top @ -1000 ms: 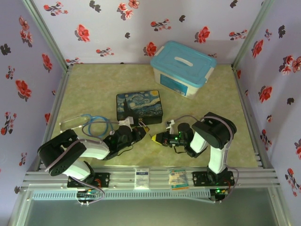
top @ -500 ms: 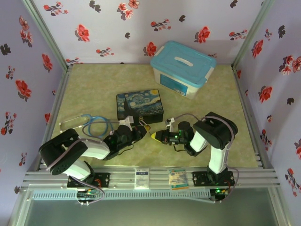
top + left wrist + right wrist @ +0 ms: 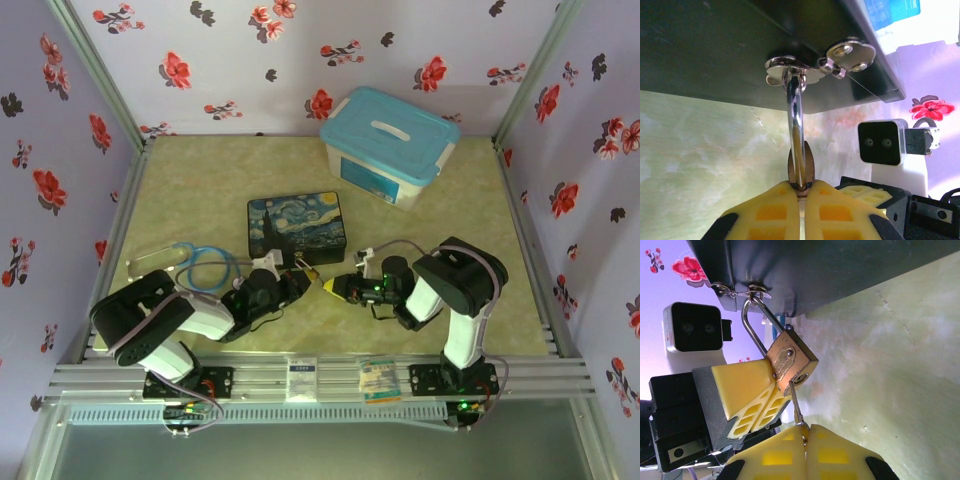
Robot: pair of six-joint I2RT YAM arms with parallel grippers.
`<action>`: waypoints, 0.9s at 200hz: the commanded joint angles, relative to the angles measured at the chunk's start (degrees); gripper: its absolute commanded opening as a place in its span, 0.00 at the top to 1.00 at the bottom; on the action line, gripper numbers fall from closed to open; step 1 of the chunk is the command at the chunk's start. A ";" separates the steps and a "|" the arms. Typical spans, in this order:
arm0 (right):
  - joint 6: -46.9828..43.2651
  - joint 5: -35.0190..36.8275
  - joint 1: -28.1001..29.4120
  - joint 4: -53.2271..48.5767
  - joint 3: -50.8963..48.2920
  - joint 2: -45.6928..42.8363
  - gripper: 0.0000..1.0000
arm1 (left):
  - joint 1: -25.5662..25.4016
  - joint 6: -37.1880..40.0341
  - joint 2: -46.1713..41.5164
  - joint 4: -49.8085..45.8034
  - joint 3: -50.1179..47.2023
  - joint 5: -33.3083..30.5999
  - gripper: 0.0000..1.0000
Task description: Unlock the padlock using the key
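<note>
From above, the two arms meet nose to nose on the desk (image 3: pixel 200 190) just in front of the painted box (image 3: pixel 297 225). At that size the padlock and key are too small to make out between them. A blue-lidded tub (image 3: pixel 388 145) stands well behind, and a loop of blue tubing (image 3: pixel 205 265) lies to the left of the box.

The right wrist camera gives the clear side view. The padlock (image 3: pixel 791 360) hangs tilted from the hasp (image 3: pixel 752 290) on the box's dark edge, and both legs of its shackle (image 3: pixel 752 322) run into the brass body. The left end effector (image 3: pixel 765 390) has its yellow fingers pressed together on the body's lower left side. The right end effector (image 3: pixel 805 440) pinches the head of the key (image 3: pixel 796 407), so the head is buried between its pads and only the thin shaft shows. The shaft's tip meets the underside of the padlock at the keyhole; whether it has entered cannot be told.

The left wrist camera sees the same padlock edge-on. Only a narrow brown sliver of the body rises from between the closed yellow pads, the shackle runs straight up to the hasp, and the rest of the body is hidden by the fingers. The other arm's white camera housing (image 3: pixel 880 142) sits at the right, fully in frame.
</note>
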 commanded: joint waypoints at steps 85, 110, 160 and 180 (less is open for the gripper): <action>-0.16 -2.35 -0.50 1.62 0.58 1.70 1.00 | 0.77 -1.01 0.56 8.02 -0.44 0.04 1.00; -0.50 -2.56 -0.51 1.62 0.53 2.15 1.00 | 0.77 -0.96 0.50 7.87 -0.10 0.18 1.00; -0.33 -2.80 -0.50 1.58 1.54 2.43 1.00 | 0.77 -1.20 0.99 7.87 0.36 0.46 1.00; -0.24 -2.64 -0.58 1.70 1.91 2.95 1.00 | 0.77 -1.24 1.04 7.94 0.25 0.54 1.00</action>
